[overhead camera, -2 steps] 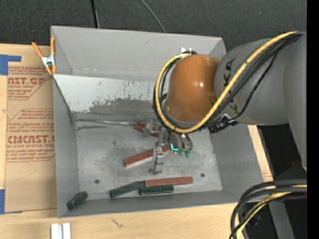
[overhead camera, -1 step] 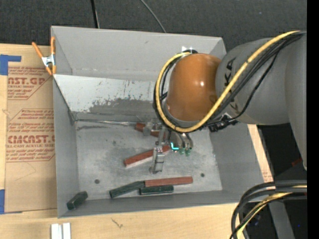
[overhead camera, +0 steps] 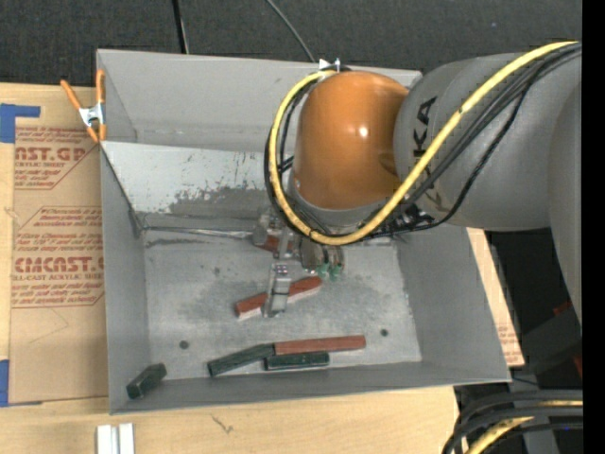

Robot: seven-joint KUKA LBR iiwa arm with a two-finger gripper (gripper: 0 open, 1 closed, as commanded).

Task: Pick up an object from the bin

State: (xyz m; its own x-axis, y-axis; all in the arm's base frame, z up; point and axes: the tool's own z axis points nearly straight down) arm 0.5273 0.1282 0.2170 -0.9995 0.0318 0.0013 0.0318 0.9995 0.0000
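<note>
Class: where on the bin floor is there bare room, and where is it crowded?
Bare: floor left of the red-brown bar under the gripper, up to the bin wall; also floor right of it. Crowded: the sticks lying in front of it.

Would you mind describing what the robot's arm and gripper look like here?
The arm is light grey with rounded links and partly visible dark lettering. A glossy orange dome-shaped cover caps its wrist, looped by yellow and black cables. Beneath it sits a small grey metal gripper.
</note>
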